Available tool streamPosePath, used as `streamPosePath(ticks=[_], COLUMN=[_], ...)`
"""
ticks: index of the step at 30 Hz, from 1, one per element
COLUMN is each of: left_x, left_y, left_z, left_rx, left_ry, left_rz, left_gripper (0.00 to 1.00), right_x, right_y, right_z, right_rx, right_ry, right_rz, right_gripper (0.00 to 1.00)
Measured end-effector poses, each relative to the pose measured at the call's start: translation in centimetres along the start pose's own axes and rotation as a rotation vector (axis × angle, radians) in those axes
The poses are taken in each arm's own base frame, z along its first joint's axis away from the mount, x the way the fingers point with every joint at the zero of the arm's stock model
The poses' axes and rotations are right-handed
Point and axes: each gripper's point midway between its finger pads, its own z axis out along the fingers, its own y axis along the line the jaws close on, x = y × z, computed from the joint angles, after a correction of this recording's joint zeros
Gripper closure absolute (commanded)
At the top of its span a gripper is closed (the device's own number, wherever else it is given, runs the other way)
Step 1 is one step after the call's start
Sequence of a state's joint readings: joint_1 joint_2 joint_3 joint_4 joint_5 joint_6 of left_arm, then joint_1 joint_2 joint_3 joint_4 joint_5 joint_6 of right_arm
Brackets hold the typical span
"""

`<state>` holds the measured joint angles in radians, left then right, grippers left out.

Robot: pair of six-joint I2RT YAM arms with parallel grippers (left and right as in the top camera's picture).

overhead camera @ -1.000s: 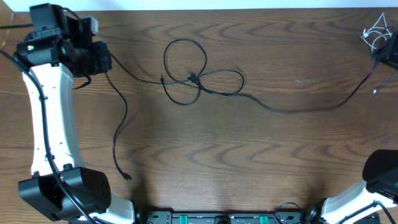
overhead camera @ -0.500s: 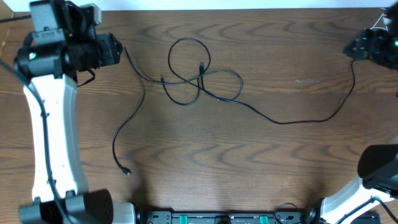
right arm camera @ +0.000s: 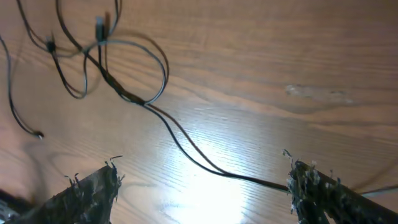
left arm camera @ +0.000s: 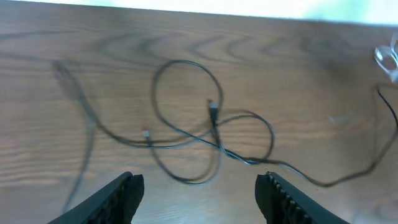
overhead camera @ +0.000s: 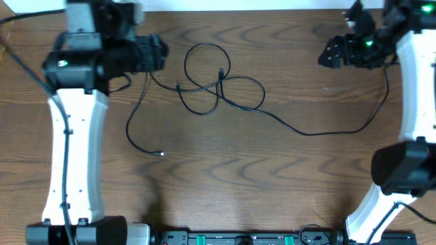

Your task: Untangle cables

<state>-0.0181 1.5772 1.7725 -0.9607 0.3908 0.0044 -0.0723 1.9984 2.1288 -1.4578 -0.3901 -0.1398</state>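
Note:
Thin black cables [overhead camera: 218,85] lie looped over each other at the table's middle; the same knot [left arm camera: 211,127] shows in the left wrist view, and the knot [right arm camera: 112,59] also in the right wrist view. One long strand [overhead camera: 306,133] runs right and curves up under the right arm. Another strand [overhead camera: 136,109] drops from beside my left gripper [overhead camera: 155,54] to a small plug [overhead camera: 160,154]. My left gripper [left arm camera: 200,186] is open and empty, short of the knot. My right gripper [right arm camera: 202,180] is open; the long strand [right arm camera: 186,146] lies on the table between its fingers, close to the right finger [right arm camera: 314,190]. A whitish loop [left arm camera: 388,57] shows far right.
The dark wooden table [overhead camera: 272,184] has its far edge along the top of the overhead view. Both white arms stand over the table's sides, the left arm [overhead camera: 71,136] and the right arm [overhead camera: 415,95]. A black rail [overhead camera: 238,238] runs along the near edge.
Both grippers have opened and let go of their cable ends. Both arms have moved inward toward the knot. The left strand's free end has swung rightward.

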Motion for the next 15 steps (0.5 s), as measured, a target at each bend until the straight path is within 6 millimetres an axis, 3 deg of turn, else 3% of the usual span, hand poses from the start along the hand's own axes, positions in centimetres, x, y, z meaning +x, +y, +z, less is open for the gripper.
streamPosePath(ticks=[3, 5, 12, 15], left_x=[0.5, 1.0, 2.8, 4.1], left_y=[-2.0, -3.1, -6.2, -7.5], left_z=[2.6, 5.4, 16.4, 20.1], left_rx=[0.031, 0.049, 0.109, 0.127], left_ry=[0.043, 0.08, 0.152, 0.174], left_rz=[0.05, 0.089, 0.152, 0.115], left_gripper=[0.37, 0.37, 0.38, 0.38], right_x=[0.3, 0.4, 0.5, 0.5], right_y=[-0.5, -1.0, -2.2, -2.2], right_z=[1.5, 2.2, 2.1, 2.1], right_rx=[-0.001, 0.001, 0.014, 0.017], right_ry=[0.04, 0.058, 0.059, 0.06], right_rz=[0.011, 0.024, 0.051, 0.051], right_gripper=[0.15, 0.15, 0.15, 0.15])
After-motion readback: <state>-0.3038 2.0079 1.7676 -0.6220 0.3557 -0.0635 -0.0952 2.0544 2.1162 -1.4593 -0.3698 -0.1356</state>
